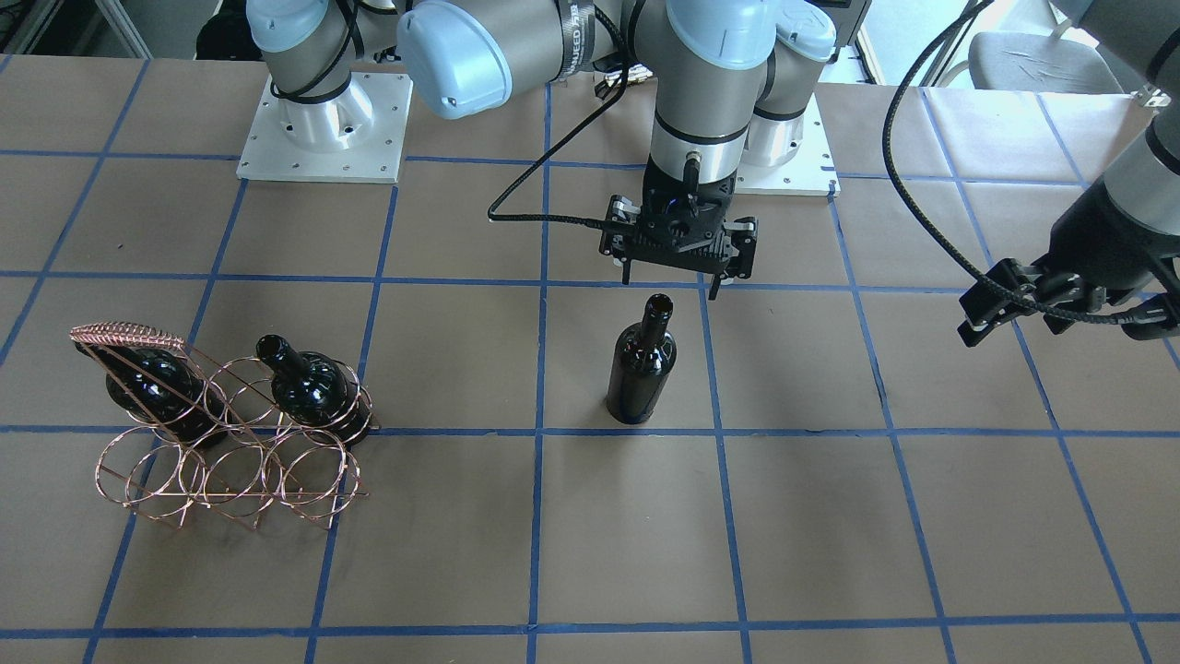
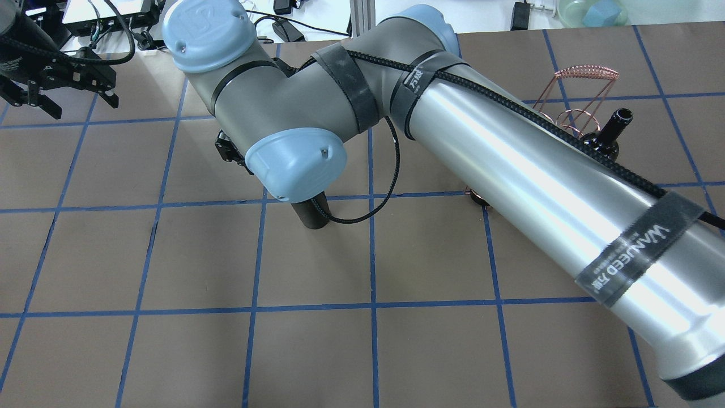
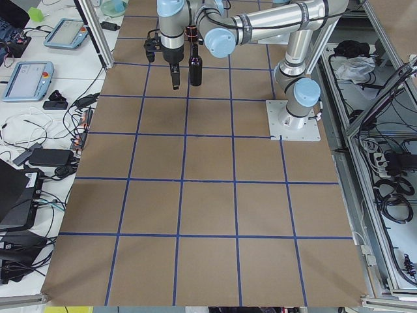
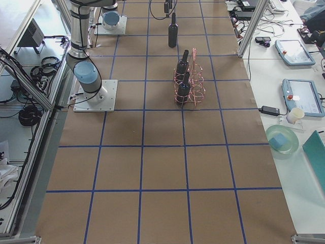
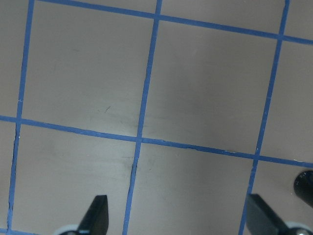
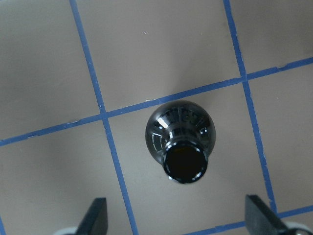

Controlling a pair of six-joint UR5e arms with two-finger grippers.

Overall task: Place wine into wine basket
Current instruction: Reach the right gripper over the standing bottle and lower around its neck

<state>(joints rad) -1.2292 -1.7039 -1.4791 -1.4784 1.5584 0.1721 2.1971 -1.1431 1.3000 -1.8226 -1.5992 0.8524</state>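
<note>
Brown blue-gridded table [image 1: 461,535], upright wine [image 1: 641,364], left fingers [image 5: 97,214] and right fingers [image 6: 97,216] spread apart

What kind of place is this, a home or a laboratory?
Most likely a robotics laboratory. The wide brown table bears a blue tape grid, a grey robot arm is bolted to a white metal plate, and grey tablet-like control pendants lie on side benches.
</note>
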